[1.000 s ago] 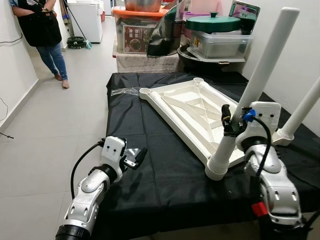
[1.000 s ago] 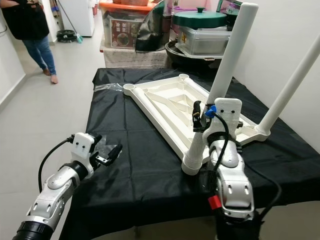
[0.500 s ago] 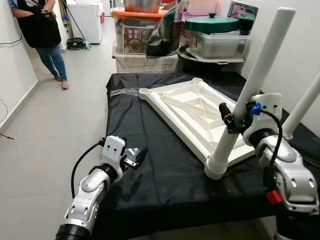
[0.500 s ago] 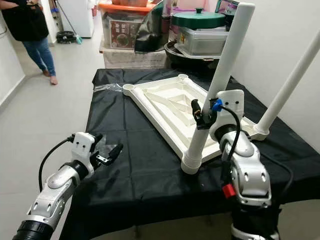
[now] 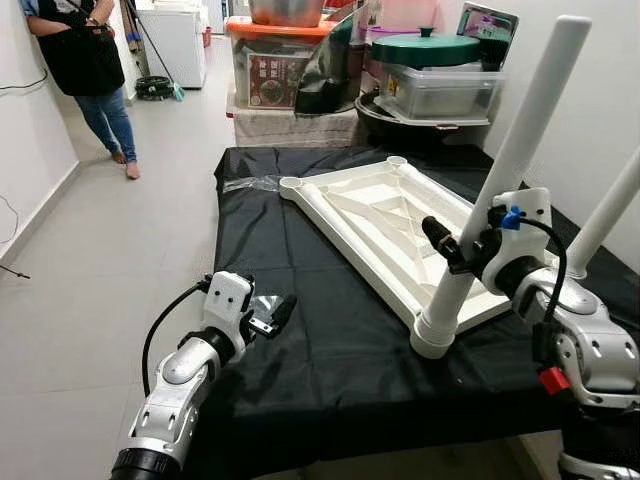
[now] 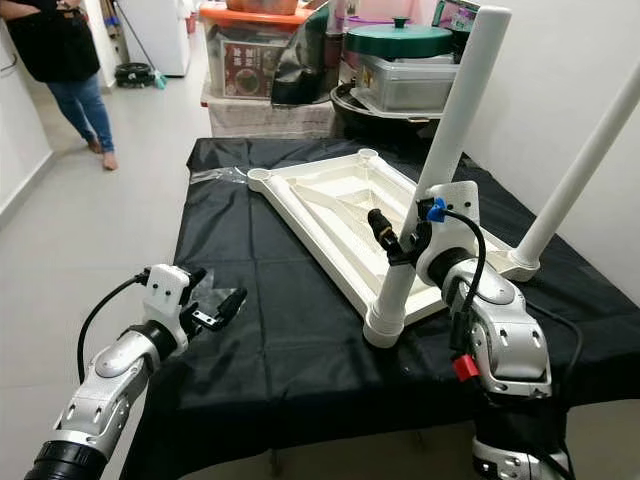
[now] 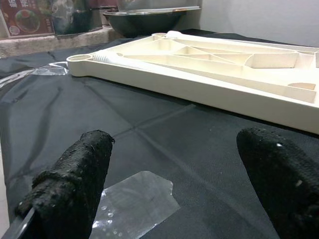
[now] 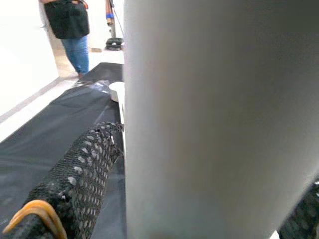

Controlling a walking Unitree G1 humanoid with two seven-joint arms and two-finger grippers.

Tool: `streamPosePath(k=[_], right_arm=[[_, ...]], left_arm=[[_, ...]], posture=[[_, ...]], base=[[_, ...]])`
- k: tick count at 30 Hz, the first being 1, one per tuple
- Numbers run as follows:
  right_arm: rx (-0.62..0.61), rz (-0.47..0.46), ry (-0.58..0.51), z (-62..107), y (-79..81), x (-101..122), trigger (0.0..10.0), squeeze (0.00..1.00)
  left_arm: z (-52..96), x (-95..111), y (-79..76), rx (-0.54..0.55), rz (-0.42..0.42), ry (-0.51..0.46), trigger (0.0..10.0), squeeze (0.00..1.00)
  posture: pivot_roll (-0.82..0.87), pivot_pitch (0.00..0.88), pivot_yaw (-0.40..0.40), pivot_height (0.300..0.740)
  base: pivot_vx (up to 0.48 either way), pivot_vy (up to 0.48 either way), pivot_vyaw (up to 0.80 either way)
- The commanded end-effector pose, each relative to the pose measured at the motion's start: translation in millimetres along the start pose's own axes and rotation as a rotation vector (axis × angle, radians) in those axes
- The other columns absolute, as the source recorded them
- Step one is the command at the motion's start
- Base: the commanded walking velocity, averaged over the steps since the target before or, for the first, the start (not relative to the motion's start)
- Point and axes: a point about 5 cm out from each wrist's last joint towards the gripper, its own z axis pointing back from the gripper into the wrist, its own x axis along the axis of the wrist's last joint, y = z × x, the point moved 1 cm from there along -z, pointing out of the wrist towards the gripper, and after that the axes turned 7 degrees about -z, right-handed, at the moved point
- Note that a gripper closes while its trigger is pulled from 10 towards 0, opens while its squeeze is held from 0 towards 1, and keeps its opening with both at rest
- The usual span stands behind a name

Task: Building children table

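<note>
A white table top (image 5: 375, 215) lies upside down on the black cloth (image 5: 300, 350). Two white legs stand in its sockets: a near leg (image 5: 505, 165) and a right leg (image 5: 605, 215). My right gripper (image 5: 462, 248) clasps the near leg low down, one black finger (image 5: 438, 238) sticking out to the leg's left. In the right wrist view the leg (image 8: 219, 119) sits between the fingers (image 8: 82, 174). My left gripper (image 5: 272, 314) hovers open at the cloth's left edge, over a clear plastic scrap (image 7: 134, 199).
A person (image 5: 85, 60) stands on the tiled floor at the back left. Storage boxes (image 5: 275, 65) and a green-lidded pot (image 5: 428, 48) are stacked behind the table. Clear film (image 5: 245, 183) lies at the far left corner. A white wall is close on the right.
My right wrist has turned about the near leg, so its finger points left instead of up, and the forearm has swung right. The left arm has not moved.
</note>
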Motion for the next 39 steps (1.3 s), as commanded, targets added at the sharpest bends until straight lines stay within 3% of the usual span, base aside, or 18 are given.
streamPosePath(k=[1,10,23,33,34,35,36,37,38,39], right_arm=[[0.026,-0.032,-0.003,1.0,-3.3,1.3,10.0,0.00],[0.073,-0.072,-0.012,2.0,-6.1,0.4,10.0,0.00],[0.154,-0.002,-0.025,1.3,-23.1,8.3,10.0,0.00],[0.206,0.013,-0.021,0.9,-23.7,6.4,9.8,0.00],[0.214,0.014,-0.021,1.0,-24.0,5.7,7.7,0.00],[0.214,0.014,-0.021,1.0,-24.0,5.7,7.7,0.00],[0.226,0.018,-0.020,0.6,-26.4,4.2,4.4,0.00],[0.226,0.018,-0.020,0.6,-26.4,4.2,4.4,0.00],[0.230,0.021,-0.019,0.3,-27.7,3.6,3.3,0.00],[0.230,0.021,-0.019,0.3,-27.7,3.6,3.3,0.00]], left_arm=[[0.9,-3.4,-0.6,-0.010,-0.011,0.015,10.0,0.00],[0.2,-3.5,-1.2,-0.019,-0.014,0.016,10.0,0.00],[1.3,-3.8,0.6,-0.019,-0.018,0.017,10.0,0.00],[2.8,-4.1,0.5,-0.019,-0.019,0.018,10.0,0.00],[2.9,-4.0,0.5,-0.019,-0.019,0.018,10.0,0.00],[2.9,-4.0,0.5,-0.019,-0.019,0.018,10.0,0.00],[3.0,-4.1,0.4,-0.020,-0.019,0.018,10.0,0.00],[3.0,-4.1,0.4,-0.020,-0.019,0.018,10.0,0.00],[3.0,-4.2,0.4,-0.021,-0.019,0.018,10.0,0.00],[3.0,-4.2,0.4,-0.021,-0.019,0.018,10.0,0.00]], posture=[[-0.02,0.000,-0.053,0.740],[-0.01,0.000,-0.049,0.740],[-0.01,0.000,-0.053,0.740],[0.00,0.000,-0.054,0.740],[0.00,0.000,-0.054,0.740],[0.00,0.000,-0.054,0.740],[0.00,0.000,-0.054,0.740],[0.00,0.000,-0.054,0.740],[0.00,0.000,-0.055,0.740],[0.00,0.000,-0.055,0.740]], base=[[0.000,0.000,0.00],[0.000,0.000,0.00],[0.000,0.000,0.00],[0.000,0.000,0.00],[0.000,0.000,0.00],[0.000,0.000,0.00],[0.000,0.000,0.00],[0.000,0.000,0.00],[0.000,0.000,0.00],[0.000,0.000,0.00]])
